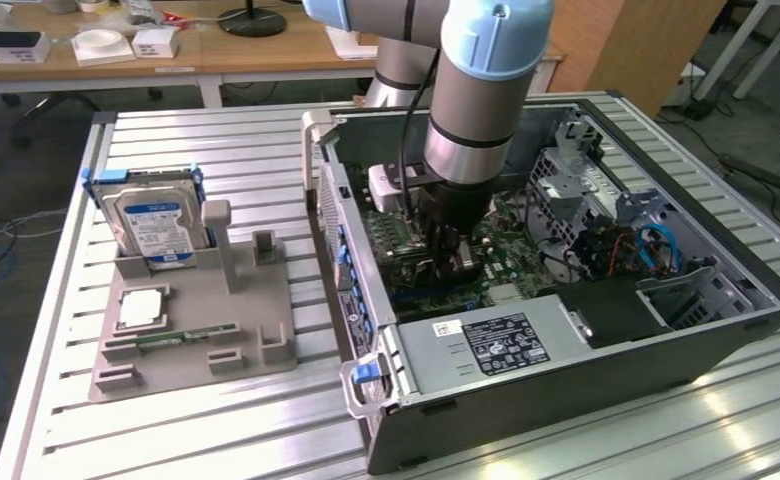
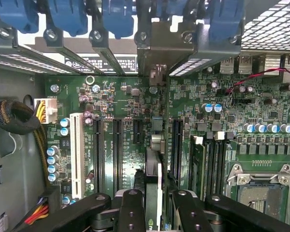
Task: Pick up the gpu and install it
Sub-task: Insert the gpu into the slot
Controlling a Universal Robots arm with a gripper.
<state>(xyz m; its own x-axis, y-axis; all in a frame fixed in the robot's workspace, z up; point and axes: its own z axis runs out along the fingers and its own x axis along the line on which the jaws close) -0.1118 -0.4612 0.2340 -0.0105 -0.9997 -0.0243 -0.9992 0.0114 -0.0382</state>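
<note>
GPU, thin green circuit card seen edge-on (image 2: 153, 188), stands upright over the green motherboard (image 2: 232, 125), pinched between the black gripper's (image 2: 154, 205) fingers.

Gripper (image 1: 446, 262): in the exterior view, fingertips hidden behind the card and case parts.
Gpu (image 2: 153, 186): seen edge-on in the wrist view; faces hidden; lower end cut off by the picture edge.
Slot contact: cannot tell whether the card edge is seated.
Arm (image 1: 477, 90): upper part cut off by the exterior view's top edge.
Power supply (image 1: 497, 345): label text too small to read.
Hard drive (image 1: 157, 225): lower part hidden inside its holder.
</note>
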